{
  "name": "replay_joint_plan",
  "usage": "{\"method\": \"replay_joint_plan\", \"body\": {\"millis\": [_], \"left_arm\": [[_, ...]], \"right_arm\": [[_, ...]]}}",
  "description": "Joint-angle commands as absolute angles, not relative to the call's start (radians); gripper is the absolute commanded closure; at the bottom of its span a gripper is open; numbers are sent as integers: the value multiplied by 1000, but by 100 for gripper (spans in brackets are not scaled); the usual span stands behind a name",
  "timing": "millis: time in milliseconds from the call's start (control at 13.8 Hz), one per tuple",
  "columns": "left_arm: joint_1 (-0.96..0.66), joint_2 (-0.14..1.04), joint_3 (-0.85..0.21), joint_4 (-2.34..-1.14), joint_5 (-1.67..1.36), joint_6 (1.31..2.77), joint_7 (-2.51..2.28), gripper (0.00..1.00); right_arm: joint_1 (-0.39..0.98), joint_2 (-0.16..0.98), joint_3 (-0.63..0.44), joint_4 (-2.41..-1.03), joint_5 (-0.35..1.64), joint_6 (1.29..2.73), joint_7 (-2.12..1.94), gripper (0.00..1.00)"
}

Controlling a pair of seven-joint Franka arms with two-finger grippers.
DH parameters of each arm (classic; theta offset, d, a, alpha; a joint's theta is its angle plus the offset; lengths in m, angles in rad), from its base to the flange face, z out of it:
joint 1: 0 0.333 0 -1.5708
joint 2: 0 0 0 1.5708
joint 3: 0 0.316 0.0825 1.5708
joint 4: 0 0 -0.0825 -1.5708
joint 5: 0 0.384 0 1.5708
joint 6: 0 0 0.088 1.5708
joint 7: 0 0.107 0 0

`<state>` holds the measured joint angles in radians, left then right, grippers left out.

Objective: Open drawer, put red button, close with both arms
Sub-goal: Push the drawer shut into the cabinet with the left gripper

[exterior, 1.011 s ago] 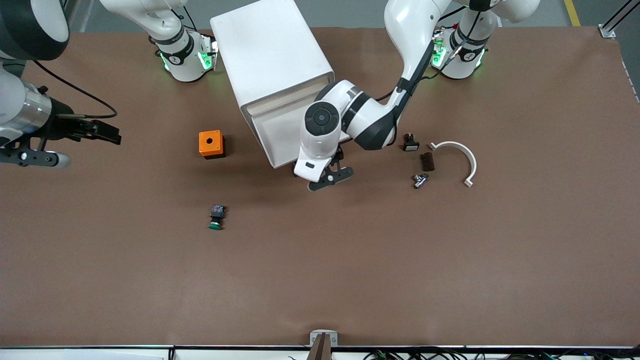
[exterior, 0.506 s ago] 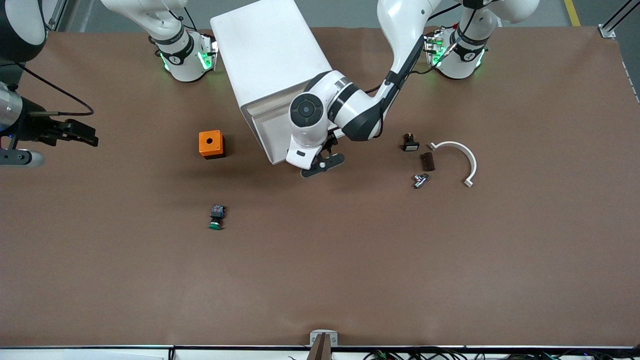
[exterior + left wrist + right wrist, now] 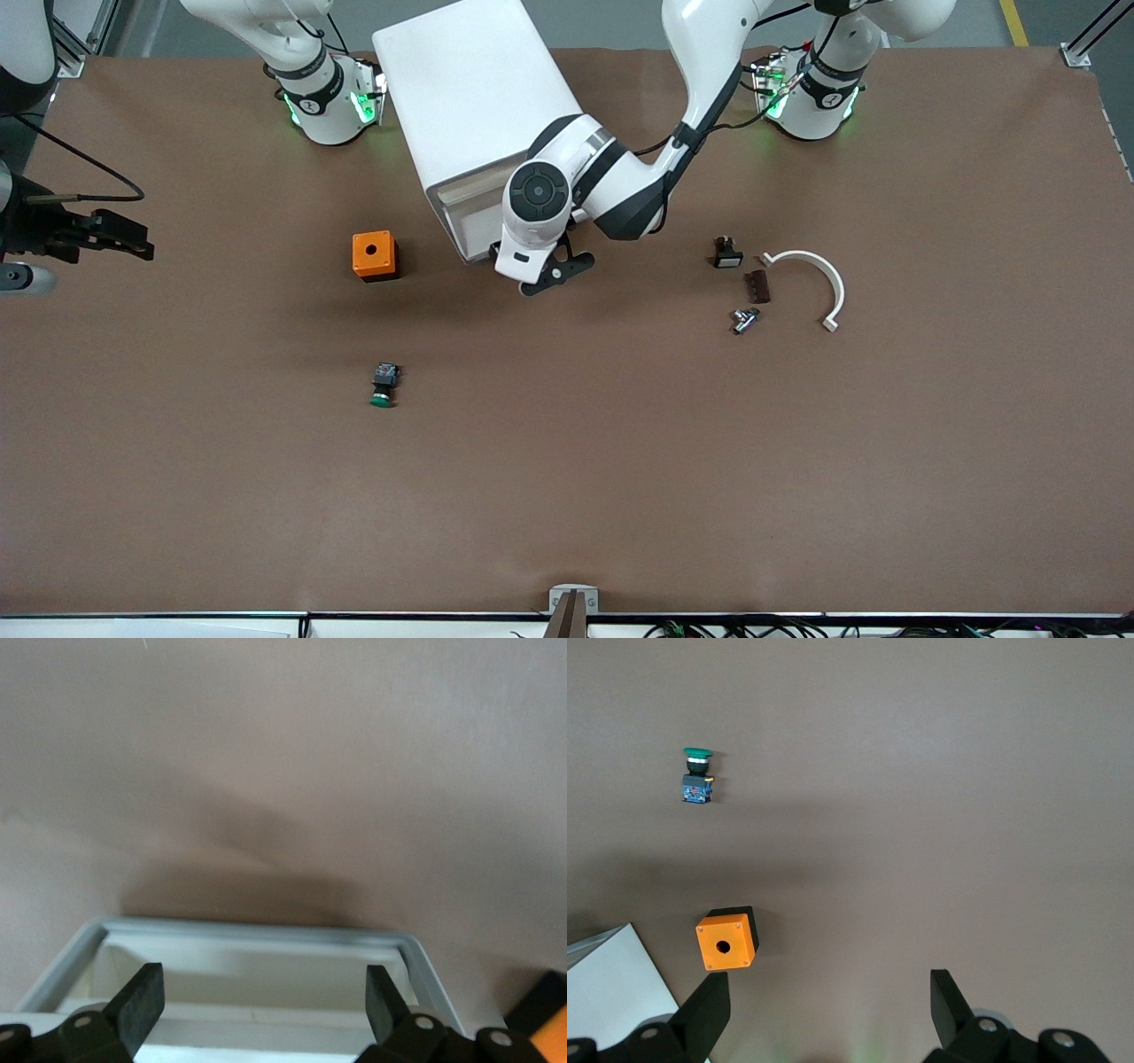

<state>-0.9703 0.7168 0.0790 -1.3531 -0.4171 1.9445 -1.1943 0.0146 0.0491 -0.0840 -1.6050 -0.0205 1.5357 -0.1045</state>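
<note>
The white cabinet [image 3: 478,97] stands between the arm bases. Its drawer [image 3: 461,217] sticks out a little. My left gripper [image 3: 549,270] is open and empty at the drawer's front end. In the left wrist view the left gripper [image 3: 261,992] has its fingers spread over the drawer's rim [image 3: 257,935], and the part of the inside that shows is bare. The red button is hidden. My right gripper [image 3: 124,239] is open and empty in the air at the right arm's end of the table. The right wrist view shows the right gripper [image 3: 828,1010] over the table.
An orange box [image 3: 374,255] with a round hole stands beside the drawer; it also shows in the right wrist view [image 3: 726,942]. A green-capped button [image 3: 383,387] lies nearer the front camera. A black switch [image 3: 726,253], dark block [image 3: 757,285], metal piece [image 3: 744,319] and white curved piece [image 3: 819,275] lie toward the left arm's end.
My left gripper has moved toward the cabinet and the drawer has slid further in. My right gripper has drawn back toward the right arm's end of the table.
</note>
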Motion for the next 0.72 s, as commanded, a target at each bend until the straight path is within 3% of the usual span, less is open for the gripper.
{"method": "replay_joint_plan", "body": {"millis": [0, 217, 650], "left_arm": [[-976, 690, 58, -1382, -478, 1937, -1212, 0], [-976, 693, 52, -1388, -523, 1937, -1212, 0], [-976, 698, 32, -1413, -607, 1939, -1210, 0]], "right_arm": [[-11, 44, -64, -1595, -35, 1534, -109, 0], [-12, 63, -63, -1525, -32, 1517, -112, 0], [-12, 57, -64, -1517, -18, 1494, -110, 0]]}}
